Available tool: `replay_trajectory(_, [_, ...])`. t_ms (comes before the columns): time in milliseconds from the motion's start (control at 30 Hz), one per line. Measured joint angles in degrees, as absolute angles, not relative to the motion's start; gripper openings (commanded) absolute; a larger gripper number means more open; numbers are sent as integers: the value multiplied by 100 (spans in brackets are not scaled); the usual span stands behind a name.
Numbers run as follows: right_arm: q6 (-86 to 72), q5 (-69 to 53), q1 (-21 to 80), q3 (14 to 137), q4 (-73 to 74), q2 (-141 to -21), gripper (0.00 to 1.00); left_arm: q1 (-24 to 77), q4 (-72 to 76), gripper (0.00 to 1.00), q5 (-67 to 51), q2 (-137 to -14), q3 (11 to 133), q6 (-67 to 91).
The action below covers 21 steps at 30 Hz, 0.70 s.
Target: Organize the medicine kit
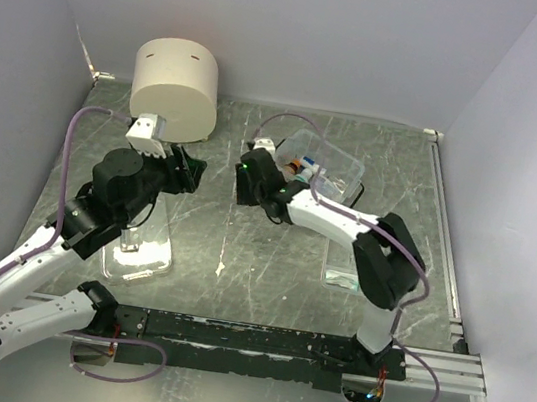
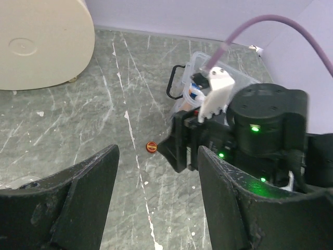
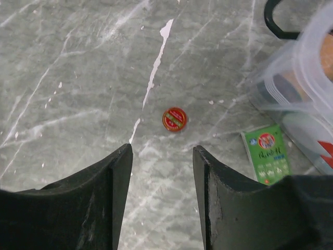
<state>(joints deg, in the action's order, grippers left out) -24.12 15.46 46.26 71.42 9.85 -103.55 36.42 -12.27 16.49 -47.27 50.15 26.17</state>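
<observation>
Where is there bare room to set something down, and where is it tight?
Bare tabletop in the front middle, between the clear tray and the right arm, and along the back between the cream cylinder and the medicine kit. Crowded: beside the kit, under and next to the right gripper, where a red tin and green packet lie.

Not much here you can actually read. The right wrist view has the best shot. There's a small round red tin (image 3: 174, 119) with a yellowish ring and some print on its lid, way too tiny to make out. Near it is a flat green packet (image 3: 268, 154) with a round red-and-white emblem up top and rows of white characters below, all too blurry to read. The clear plastic box (image 3: 304, 78) shows a bit of a red mark (image 3: 326, 156) low on its side, cut off by the frame edge.
</observation>
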Motion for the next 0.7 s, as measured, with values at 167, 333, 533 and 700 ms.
replay_trajectory(167, [-2458,1704,4641,7909,1372,-11142,50,3642,-1229,73,1651,-4731,5015,2622])
replay_trajectory(333, [-2508,1756,4635,8423,1782,-11821,49,3642,-1232,73,1686,-4705,5015,2630])
replay_trajectory(533, [-2504,1737,4635,8541,2034,-12095,45,3642,-1229,73,1763,-4646,5013,2657])
replay_trajectory(700, [-2515,1756,4615,8860,2176,-12313,40,3642,-1236,73,1787,-4650,5013,2657])
